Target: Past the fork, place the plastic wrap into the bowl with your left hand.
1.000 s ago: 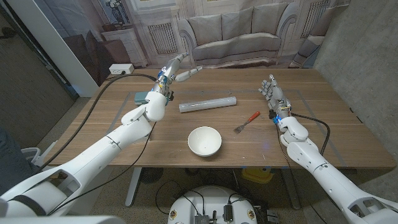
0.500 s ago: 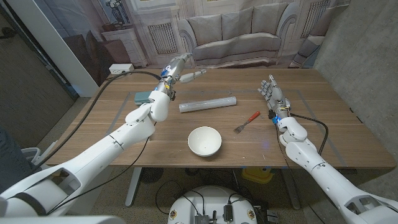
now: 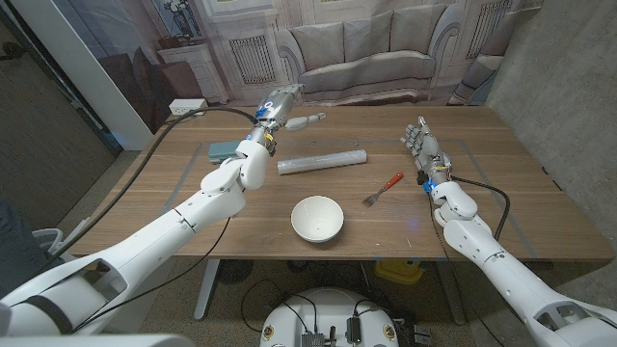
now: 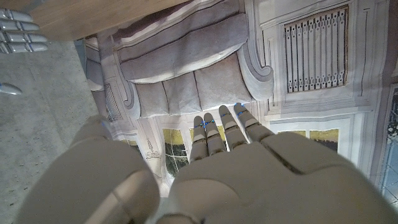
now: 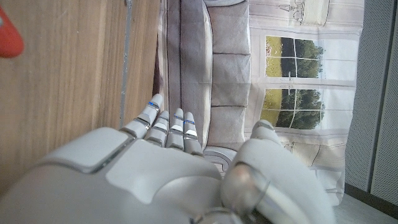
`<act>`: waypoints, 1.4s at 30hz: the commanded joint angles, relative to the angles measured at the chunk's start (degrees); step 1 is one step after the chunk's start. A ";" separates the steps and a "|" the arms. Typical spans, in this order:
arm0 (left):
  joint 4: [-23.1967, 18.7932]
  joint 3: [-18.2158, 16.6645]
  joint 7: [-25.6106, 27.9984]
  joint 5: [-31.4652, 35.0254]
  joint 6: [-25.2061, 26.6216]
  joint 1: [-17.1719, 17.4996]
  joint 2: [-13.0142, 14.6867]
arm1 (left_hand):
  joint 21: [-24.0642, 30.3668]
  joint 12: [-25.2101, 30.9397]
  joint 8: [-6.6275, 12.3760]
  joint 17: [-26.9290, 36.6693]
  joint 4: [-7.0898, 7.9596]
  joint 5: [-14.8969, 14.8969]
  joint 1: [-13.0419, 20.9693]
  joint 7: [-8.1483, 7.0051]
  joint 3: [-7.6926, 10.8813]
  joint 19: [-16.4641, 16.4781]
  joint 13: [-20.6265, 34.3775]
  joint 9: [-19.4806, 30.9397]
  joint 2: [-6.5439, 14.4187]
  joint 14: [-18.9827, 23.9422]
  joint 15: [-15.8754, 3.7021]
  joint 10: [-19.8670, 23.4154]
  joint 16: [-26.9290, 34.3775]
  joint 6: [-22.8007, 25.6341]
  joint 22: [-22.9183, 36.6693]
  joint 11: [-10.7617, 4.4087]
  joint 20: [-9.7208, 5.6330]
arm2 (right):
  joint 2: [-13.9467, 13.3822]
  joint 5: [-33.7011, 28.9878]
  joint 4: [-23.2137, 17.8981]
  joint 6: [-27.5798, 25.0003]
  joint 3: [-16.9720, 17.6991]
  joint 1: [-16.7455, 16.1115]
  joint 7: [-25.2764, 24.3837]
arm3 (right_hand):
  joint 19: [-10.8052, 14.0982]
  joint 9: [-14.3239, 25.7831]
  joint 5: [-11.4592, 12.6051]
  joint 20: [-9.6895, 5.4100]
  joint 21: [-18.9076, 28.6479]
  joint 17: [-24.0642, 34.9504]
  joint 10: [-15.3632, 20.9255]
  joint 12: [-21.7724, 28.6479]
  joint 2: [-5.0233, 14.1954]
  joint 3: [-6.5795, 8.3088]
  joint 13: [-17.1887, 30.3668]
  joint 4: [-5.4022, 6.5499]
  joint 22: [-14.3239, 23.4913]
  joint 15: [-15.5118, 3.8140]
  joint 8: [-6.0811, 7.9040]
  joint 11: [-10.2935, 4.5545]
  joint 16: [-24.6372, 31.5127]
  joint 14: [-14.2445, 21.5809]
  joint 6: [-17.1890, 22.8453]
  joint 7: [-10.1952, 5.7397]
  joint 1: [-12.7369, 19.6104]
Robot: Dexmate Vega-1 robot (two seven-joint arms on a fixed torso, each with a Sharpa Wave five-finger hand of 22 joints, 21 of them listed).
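Printed sofa backdrop [image 3: 362,48] behind wooden worktop [image 3: 241,207]. Plastic wrap [image 3: 323,160] lies far of bowl [image 3: 317,219], fork [image 3: 383,189] right of both. Left hand [image 3: 286,108] raised over far edge, fingers spread, empty; right hand [image 3: 424,146] raised over right side, fingers together, empty.

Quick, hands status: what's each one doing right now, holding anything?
Left hand: open, holding nothing, raised beyond the plastic wrap.
Right hand: open, holding nothing, beside the fork.
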 commanded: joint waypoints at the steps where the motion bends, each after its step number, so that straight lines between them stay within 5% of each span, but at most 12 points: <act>1: -0.65 1.22 -5.04 2.70 2.60 -0.83 0.11 | -0.32 0.07 0.12 0.14 -0.34 0.57 0.72 -0.12 0.14 0.49 0.30 0.14 -0.03 1.06 -1.70 1.04 0.35 0.88 0.09 -0.07 -3.03 | -0.52 -0.01 -1.56 -0.13 0.48 -0.90 -0.82 | 0.36 0.06 0.02 -1.06 -0.40 0.08 0.23 -0.03 0.20 0.01 0.07 -0.29 0.08 0.25 0.12 0.04 0.05 0.36 0.38 0.04 0.26; 28: -3.39 3.68 -12.75 7.66 8.39 -1.35 0.85 | -0.20 -0.11 -0.05 0.00 -2.20 0.97 3.94 -0.60 -0.12 3.54 0.31 0.16 -1.00 2.85 -2.09 2.45 0.38 2.14 0.07 -0.67 -2.13 | -0.95 -0.70 -3.44 -0.14 0.58 -1.10 -1.85 | 1.93 0.07 -0.15 -1.60 -0.79 0.02 1.54 0.26 0.26 -0.06 0.06 -0.67 0.10 -0.61 0.30 -0.68 0.31 1.79 1.48 -0.47 0.54; 42: -4.64 5.18 -17.07 11.32 12.62 -1.79 0.65 | -0.82 -0.77 -0.95 -0.05 -4.92 1.36 8.56 -0.69 -0.01 4.21 0.37 0.21 -2.19 2.55 -1.80 1.80 -0.16 0.49 0.02 -0.69 -1.22 | -0.97 -0.55 -3.51 -0.19 0.57 -1.20 -1.66 | 1.89 0.07 -0.22 -1.53 -1.20 0.05 1.39 0.10 0.43 -0.08 0.05 -0.71 0.11 -0.33 0.18 -0.49 0.17 1.71 1.45 -0.35 0.52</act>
